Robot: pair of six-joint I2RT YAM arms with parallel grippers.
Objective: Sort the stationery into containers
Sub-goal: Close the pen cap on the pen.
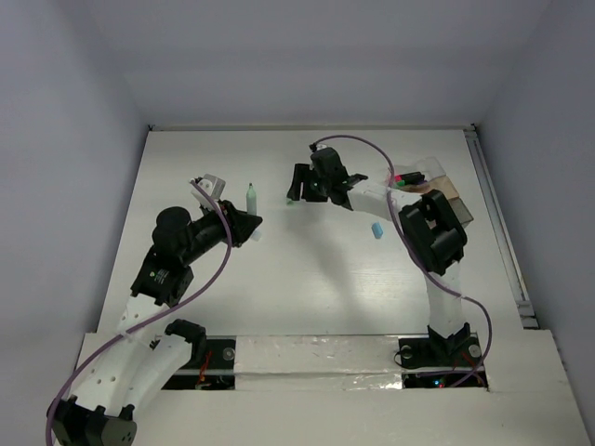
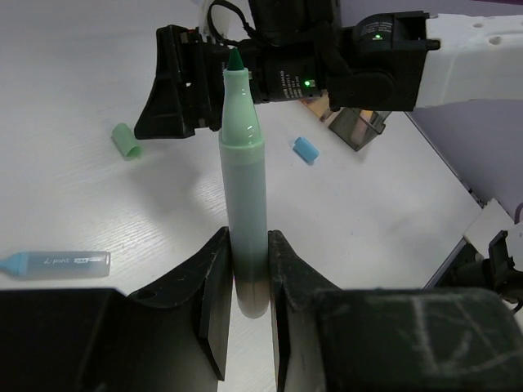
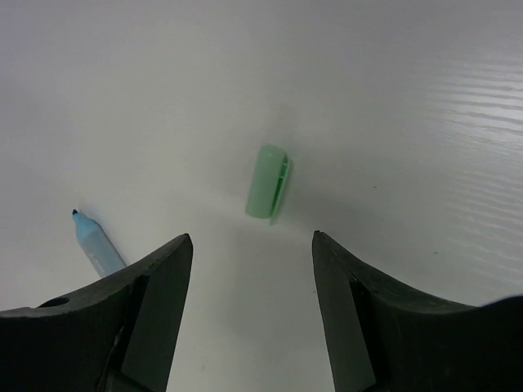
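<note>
At mid-table, our left gripper (image 2: 248, 243) pinches an uncapped green marker (image 2: 243, 180) by its tail end. Our right gripper (image 3: 249, 245) hangs spread over the green cap (image 3: 269, 181) (lying flat on the table (image 1: 279, 297)), while the compartment box (image 1: 453, 189) sits at the far right.

One camera looks down on the whole table (image 1: 307, 288) from above, behind the arms (image 1: 432, 232). Both wrist cameras sit close, sharing the green cap (image 2: 125, 140) (image 3: 269, 181) and blue pen (image 2: 57, 263) (image 3: 96, 245).
</note>
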